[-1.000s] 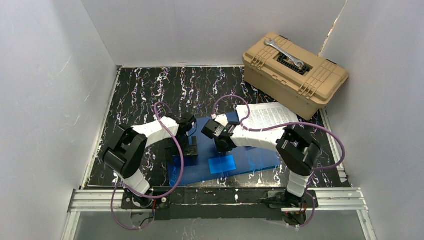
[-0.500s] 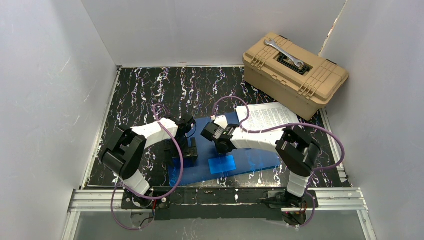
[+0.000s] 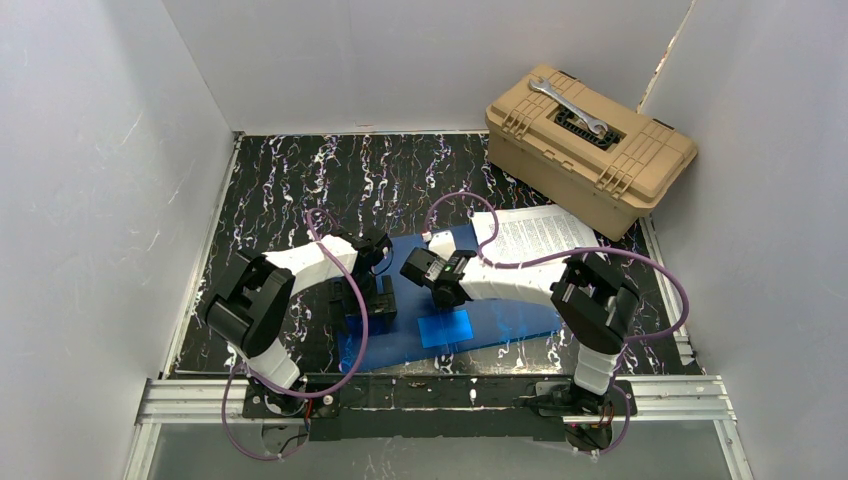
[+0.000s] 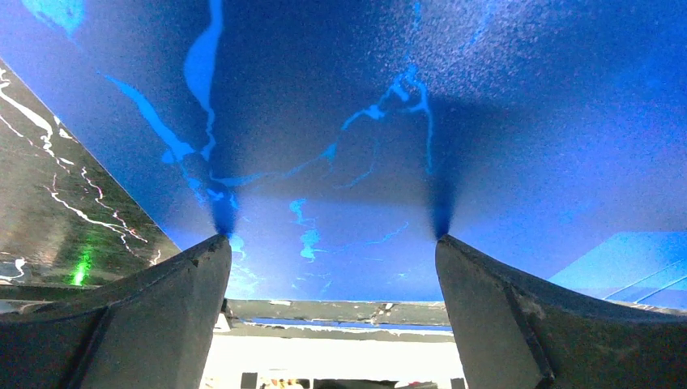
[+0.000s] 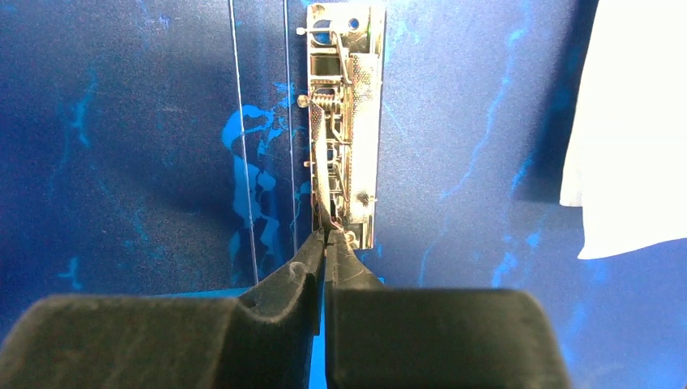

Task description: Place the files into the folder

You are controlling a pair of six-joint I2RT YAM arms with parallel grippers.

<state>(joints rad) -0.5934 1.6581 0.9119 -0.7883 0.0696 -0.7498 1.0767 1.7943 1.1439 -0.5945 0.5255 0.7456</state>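
The files (image 3: 535, 232): a thin stack of white printed sheets lying flat, right of centre in the top view. Their whole left side overlaps the far right part of the open folder (image 3: 500, 310) and the rest lies on the table (image 3: 290, 190). In the right wrist view they show as a white corner (image 5: 632, 121) at the right edge of the frame. They look light and limp, likely to slide or fan apart on glossy plastic, so a free edge or corner is the better place to take hold than mid-sheet.

The folder lies open and flat at lower centre, glossy blue, with a paler pocket (image 3: 445, 328) near its front edge. It looks thin, slick and springy, so it probably needs holding down.

The metal clip (image 5: 348, 121) is a spring clamp beside the spine creases, upper centre of the right wrist view. Its lever (image 5: 320, 162) looks narrow and stiff.

The right gripper (image 5: 326, 247) has its jaws almost together, seemingly nipping the tip of that lever.

The left gripper (image 4: 328, 243) has its jaws spread wide, fingertips (image 4: 212, 247) low over the folder's left half. Contact cannot be told.

Writing: the print on the sheets is too small to read. No brand or label is legible, including on the tan toolbox (image 3: 585, 150), upper right, which carries a wrench (image 3: 568, 106).
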